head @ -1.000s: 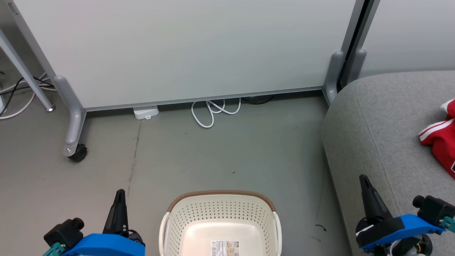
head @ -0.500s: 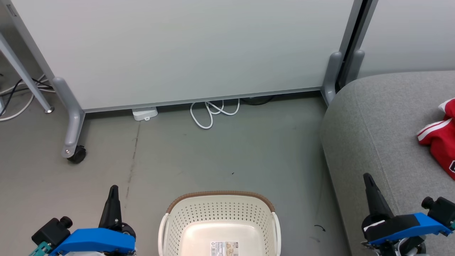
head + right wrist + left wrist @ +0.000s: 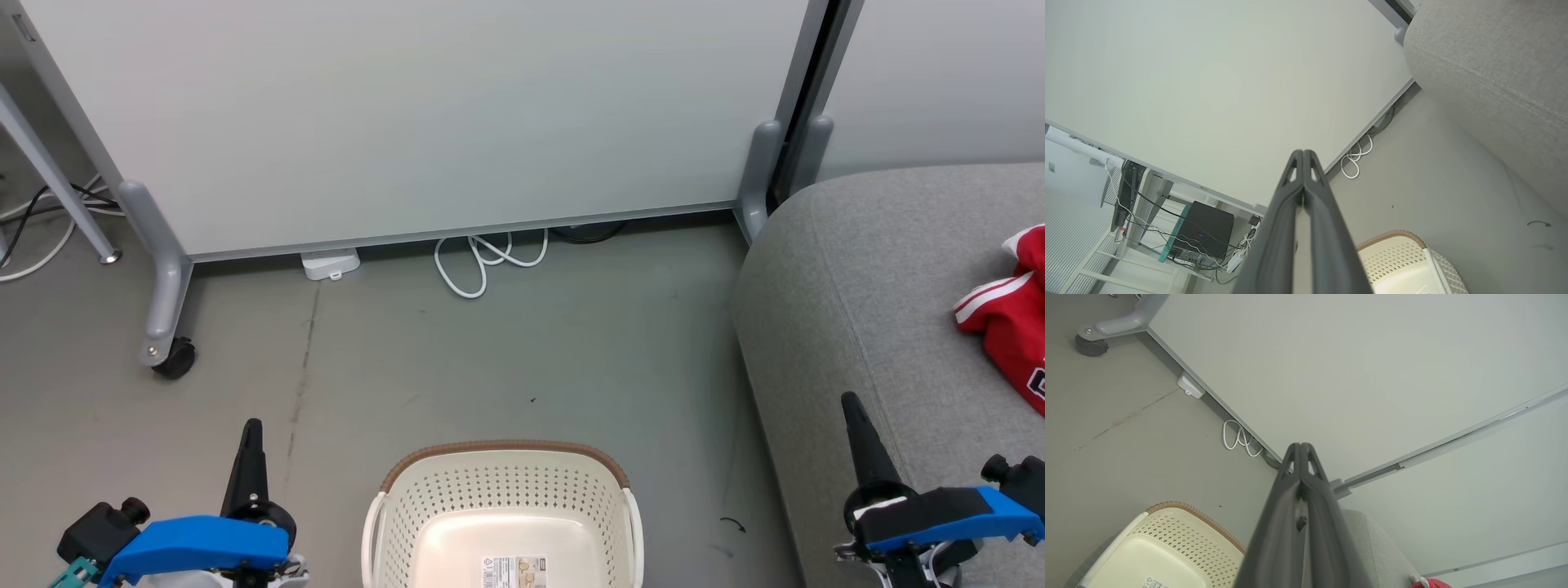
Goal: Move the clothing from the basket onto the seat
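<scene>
**A:** Left gripper (image 3: 250,429): fingers pressed flat together tip to tip, nothing between them. It sits near left, pointing away.

**B:** And the right gripper (image 3: 851,402)?

**A:** Same, closed tip to tip. It's near right, over the near left part of the seat (image 3: 857,278).

**B:** Where's the clothing (image 3: 1008,322)?

**A:** Red piece with white stripe trim, lying crumpled on the seat at the far right. The frame edge cuts it off, and it's well apart from both grippers.

**B:** Basket (image 3: 506,449)?

**A:** On the floor (image 3: 490,351) at near centre, between the two grippers and left of the seat, with a strip of floor between them. The brown rim faces far. The visible part of its bottom carries a printed label (image 3: 514,570). The nearest part is out of frame.

**B:** Surroundings?

**A:** A pale partition panel (image 3: 408,122) runs across the far side. It has grey legs, and there's a black caster (image 3: 173,358) at far left. A white looped cable (image 3: 482,263) and a small white adapter (image 3: 330,263) lie along its bottom edge.
</scene>
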Motion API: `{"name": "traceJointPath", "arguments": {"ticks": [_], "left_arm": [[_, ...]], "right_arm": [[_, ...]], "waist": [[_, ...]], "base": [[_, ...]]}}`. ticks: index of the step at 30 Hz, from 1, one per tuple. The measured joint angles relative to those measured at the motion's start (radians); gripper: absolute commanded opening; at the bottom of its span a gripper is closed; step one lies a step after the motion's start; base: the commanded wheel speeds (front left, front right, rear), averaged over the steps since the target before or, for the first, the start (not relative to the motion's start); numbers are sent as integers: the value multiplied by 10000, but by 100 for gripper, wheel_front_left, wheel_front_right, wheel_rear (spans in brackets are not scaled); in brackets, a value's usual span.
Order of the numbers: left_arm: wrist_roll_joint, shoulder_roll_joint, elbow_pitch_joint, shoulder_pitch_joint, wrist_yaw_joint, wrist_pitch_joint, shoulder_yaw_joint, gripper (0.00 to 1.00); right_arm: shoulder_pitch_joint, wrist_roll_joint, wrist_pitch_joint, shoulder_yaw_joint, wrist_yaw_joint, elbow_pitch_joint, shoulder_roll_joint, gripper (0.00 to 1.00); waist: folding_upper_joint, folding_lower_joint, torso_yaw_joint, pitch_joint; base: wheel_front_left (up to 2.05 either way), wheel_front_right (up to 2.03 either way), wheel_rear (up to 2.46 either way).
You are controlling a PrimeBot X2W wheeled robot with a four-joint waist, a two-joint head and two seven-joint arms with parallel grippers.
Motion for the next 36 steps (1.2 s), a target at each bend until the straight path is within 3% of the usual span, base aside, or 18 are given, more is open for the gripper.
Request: {"name": "traceJointPath", "arguments": {"ticks": [36], "left_arm": [[-3298, -92, -311, -322, 0, 924, 575, 0]], "right_arm": [[-156, 3603, 608, -232, 0, -48, -2, 0]], "waist": [[0, 0, -117, -90]], "base": [[0, 0, 0]]}}
